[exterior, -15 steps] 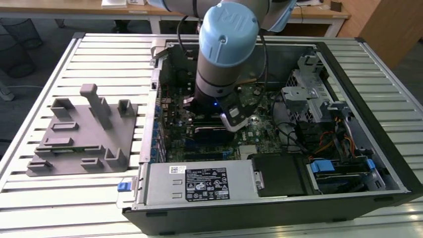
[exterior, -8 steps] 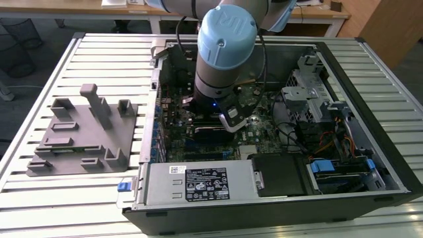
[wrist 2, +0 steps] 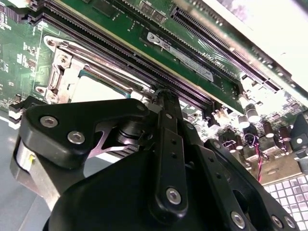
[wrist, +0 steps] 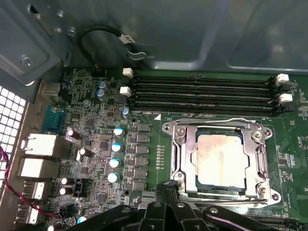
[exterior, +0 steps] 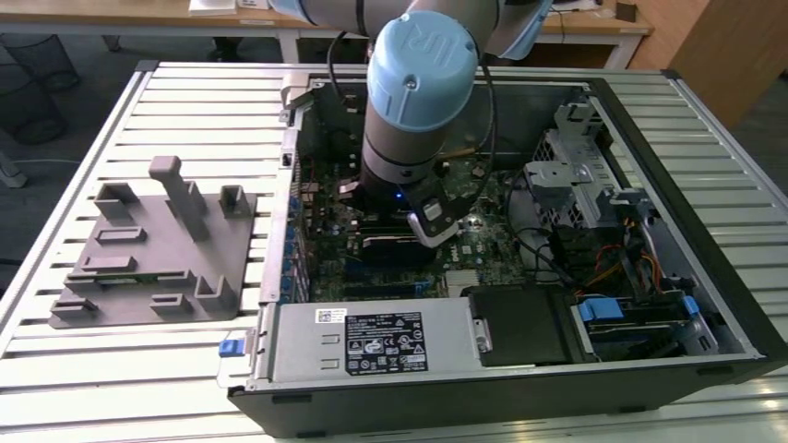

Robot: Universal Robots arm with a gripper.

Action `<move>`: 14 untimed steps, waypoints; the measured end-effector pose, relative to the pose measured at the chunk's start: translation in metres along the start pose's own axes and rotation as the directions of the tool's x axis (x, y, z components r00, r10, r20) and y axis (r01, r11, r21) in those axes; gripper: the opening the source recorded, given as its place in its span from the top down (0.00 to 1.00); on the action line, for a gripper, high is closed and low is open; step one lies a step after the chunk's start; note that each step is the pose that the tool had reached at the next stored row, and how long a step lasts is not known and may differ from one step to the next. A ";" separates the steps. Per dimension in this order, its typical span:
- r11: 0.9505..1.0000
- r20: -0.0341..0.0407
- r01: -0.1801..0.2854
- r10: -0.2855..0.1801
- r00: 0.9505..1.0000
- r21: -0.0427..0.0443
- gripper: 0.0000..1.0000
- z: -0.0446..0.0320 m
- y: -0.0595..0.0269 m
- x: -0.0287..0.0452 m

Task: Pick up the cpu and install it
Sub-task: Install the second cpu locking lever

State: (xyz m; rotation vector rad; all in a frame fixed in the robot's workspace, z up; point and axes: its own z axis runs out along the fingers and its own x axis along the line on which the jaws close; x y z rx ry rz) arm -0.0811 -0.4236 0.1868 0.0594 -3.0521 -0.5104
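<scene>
I have the arm reaching down into the open computer case, which lies on its side on the slatted counter. The pincer is low over the green motherboard, right at the edge of the metal socket frame. In both wrist views I see only its black linkages and the base of the fingers, so I cannot tell whether the fingers are apart or together, and I see nothing held between them.

The cpu sits flat inside the socket frame in the first wrist view, its pale metal top facing up and the frame's bars running around it on all sides. In the second wrist view the cpu appears as a pale patch within the same frame, partly hidden behind the pincer's black body.

Beside the socket, four long black memory slots run parallel, with white clips at their ends. On the other side of the socket stand rows of small cylindrical capacitors and dark square parts.

On the counter at the exterior view's left, right beside the case, lies a grey plastic tray with upright posts. A silver power supply box fills the near edge of the case.
</scene>
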 end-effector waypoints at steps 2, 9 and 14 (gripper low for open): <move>1.000 0.000 0.000 0.000 1.000 0.000 0.89 -0.0011 0.0003 0.0001; 1.000 0.000 0.000 0.000 1.000 0.000 0.89 -0.0094 0.0033 0.0005; 1.000 0.000 -0.001 0.001 1.000 0.001 0.89 -0.0099 0.0036 0.0005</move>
